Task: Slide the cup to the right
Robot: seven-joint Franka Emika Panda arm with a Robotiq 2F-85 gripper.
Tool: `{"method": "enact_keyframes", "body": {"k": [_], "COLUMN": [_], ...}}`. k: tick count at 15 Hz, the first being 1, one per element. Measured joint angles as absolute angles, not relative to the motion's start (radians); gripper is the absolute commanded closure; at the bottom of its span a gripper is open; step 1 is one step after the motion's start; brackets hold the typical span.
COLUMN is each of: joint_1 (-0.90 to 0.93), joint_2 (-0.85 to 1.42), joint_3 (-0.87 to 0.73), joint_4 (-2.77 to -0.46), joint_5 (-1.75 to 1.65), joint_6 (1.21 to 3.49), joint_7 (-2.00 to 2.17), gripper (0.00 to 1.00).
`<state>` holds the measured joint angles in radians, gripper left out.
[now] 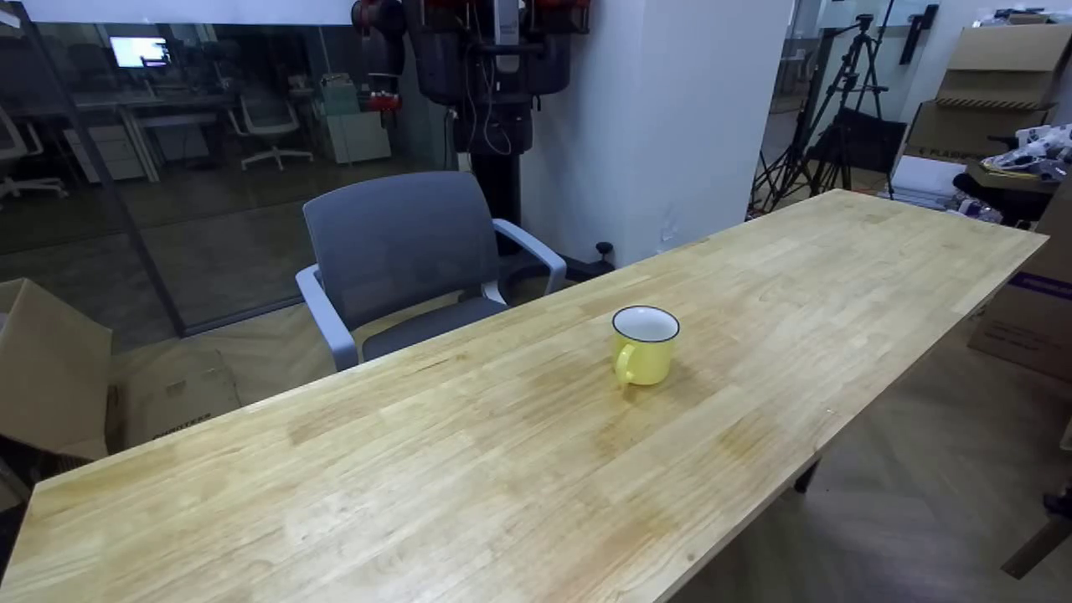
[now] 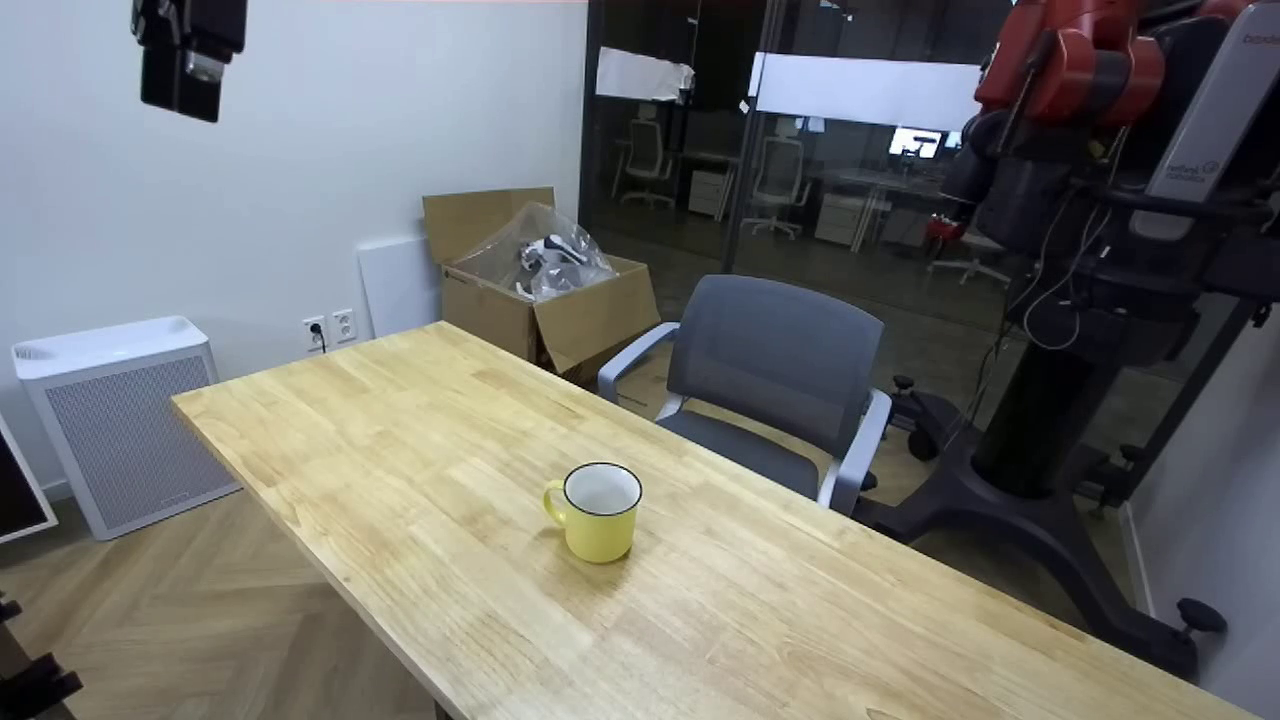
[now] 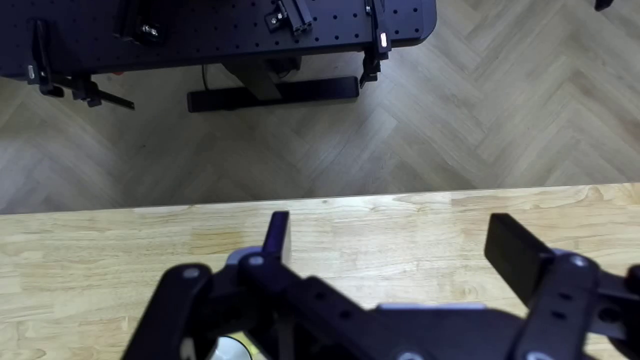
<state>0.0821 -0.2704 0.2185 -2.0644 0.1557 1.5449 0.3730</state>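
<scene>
Ahead of the gripper (image 3: 392, 237) and well to its left, in the wrist view, we see a black clamp (image 3: 41, 65) on the edge of a dark perforated table (image 3: 215, 45). Also on the gripper's left, but closer in and largely hidden by its linkage, we find the cup (image 3: 230, 351); from above it shows us only a slice of white inside, dark rim and yellow side. Both exterior views give us the whole cup, upright on the wooden worktop (image 1: 360, 469) and apart from the gripper, with a grey chair (image 2: 780, 360) along the long edge. Next, ahead of the gripper and somewhat to its left, a long black foot (image 3: 220, 100) rests on the wood-patterned floor (image 3: 425, 150). Then we come to the gripper itself: its two fingers (image 3: 517, 255) stand wide apart, and through the gap between them we look down on pale worktop grain. Almost straight ahead of it, near the dark table's end, a second clamp (image 3: 381, 30) reaches down past the edge. To the gripper's right we follow the worktop out to the border of the wrist view; ahead and far right, a small dark thing (image 3: 603, 4) is cut off, and we cannot tell what it is.
</scene>
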Motion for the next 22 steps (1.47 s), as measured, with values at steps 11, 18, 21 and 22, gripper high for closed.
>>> {"method": "enact_keyframes", "body": {"k": [11, 18, 21, 22], "joint_1": [0.082, 0.065, 0.023, 0.005], "joint_2": [-0.270, -0.267, -0.245, -0.231], "joint_3": [0.218, 0.210, 0.178, 0.165], "joint_4": [-2.064, -2.123, -2.196, -2.220], "joint_5": [0.156, 0.060, 0.007, -0.006], "joint_6": [1.545, 1.828, 2.051, 2.119], "joint_7": [0.373, 0.420, 0.457, 0.473], "gripper": [0.00, 0.00, 0.00, 0.00]}}
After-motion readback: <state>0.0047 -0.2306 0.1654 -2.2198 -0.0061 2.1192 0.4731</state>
